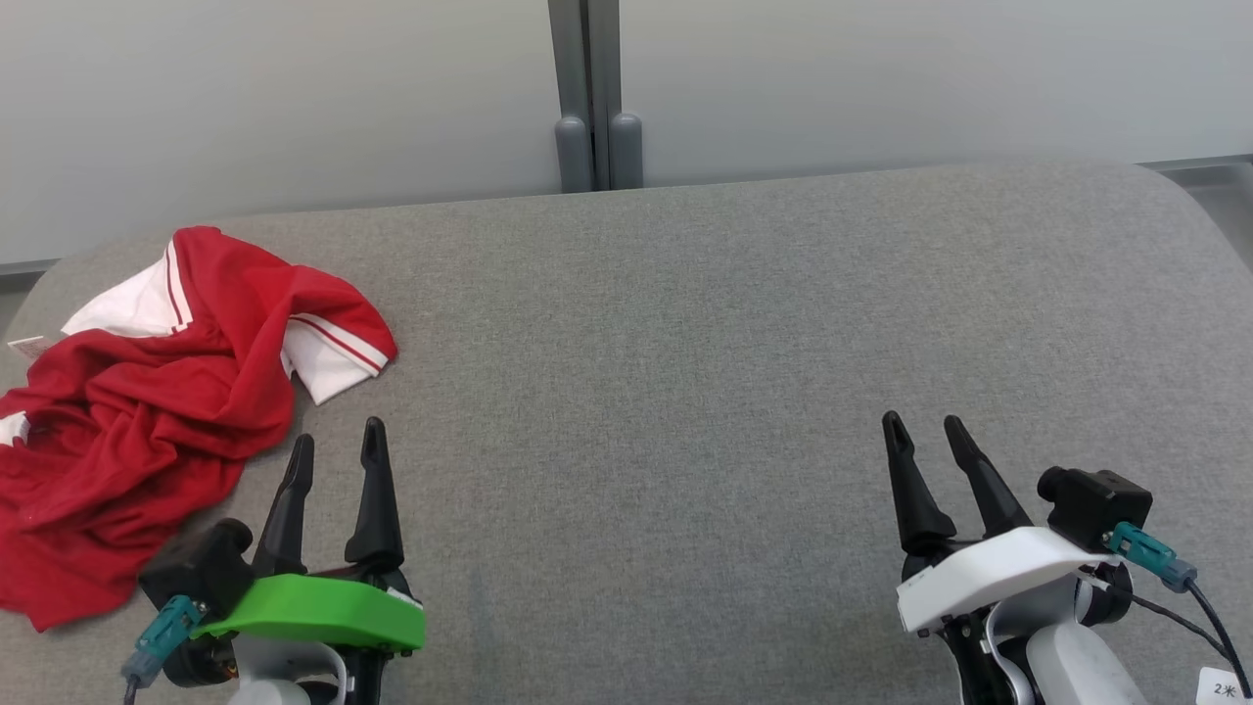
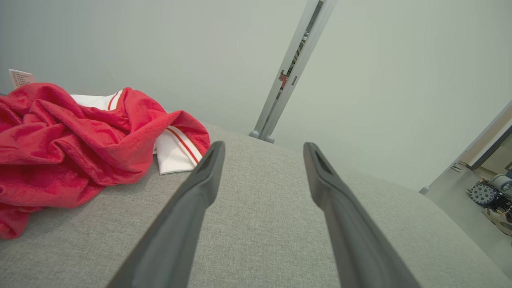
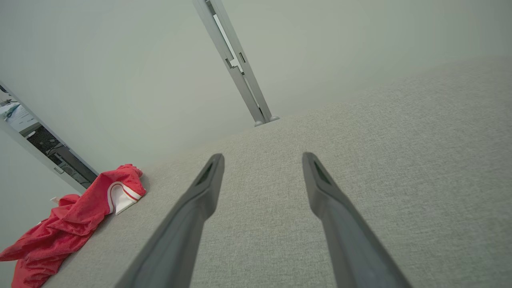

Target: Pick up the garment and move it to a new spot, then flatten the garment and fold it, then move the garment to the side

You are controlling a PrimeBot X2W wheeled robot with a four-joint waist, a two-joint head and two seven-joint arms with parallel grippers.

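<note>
**Item: garment** [image 1: 147, 421] [image 2: 60, 148] [image 3: 68, 216]. Red, with white panels edged in thin red stripes. It lies crumpled in a heap at the far left of the table [image 1: 685, 343], partly over the left edge. The long axis runs from the far side toward the robot along that edge. A white cuff [image 1: 328, 362] points right, toward the table's middle. A paper tag [image 1: 24, 345] sticks out on the left side; its print is too small to read.

**Left gripper** [image 1: 338, 436] [image 2: 264, 148]. Just beside the garment's near right edge and not touching it. Its fingers point away from the robot, well above the grey cloth surface. The jaws are spread wide with nothing between them. The wrist carries a green cover [image 1: 313, 609].

**Right gripper** [image 1: 923, 421] [image 3: 263, 157]. Well apart from the garment, over the right part of the table. Its fingers point forward and lean slightly left. The jaws are likewise spread wide and empty. The wrist carries a white cover [image 1: 989, 573]. A cable tag [image 1: 1224, 685] at the lower right reads "2米".

**Surroundings.** A grey post [image 1: 592, 98] stands behind the table's far edge, against a pale wall [image 1: 294, 98].
</note>
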